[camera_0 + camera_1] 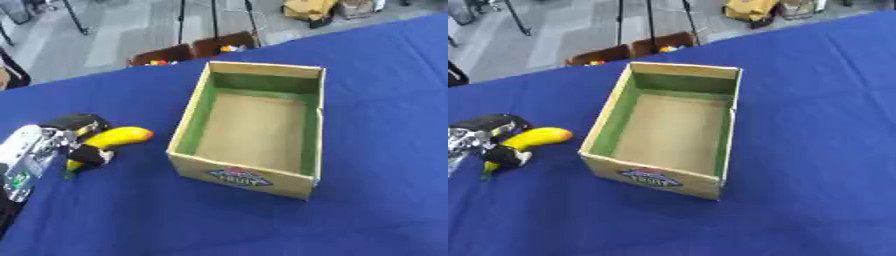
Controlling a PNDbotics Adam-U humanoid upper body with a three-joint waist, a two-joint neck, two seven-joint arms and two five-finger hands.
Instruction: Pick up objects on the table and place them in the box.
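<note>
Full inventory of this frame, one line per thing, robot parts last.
banana: 1, yellow, on the tablecloth left of the box, held by the left robot hand.
box: 1, tan cardboard with green inner walls and a label on the near side, centre of the table, nothing inside.
tablecloth: 1, blue, covers the table.
crates: 2, brown, on the floor beyond the table's far edge, small colourful items inside.
left robot hand: 1, black and silver, left edge, fingers curled round the banana.
right robot hand: not in view.
</note>
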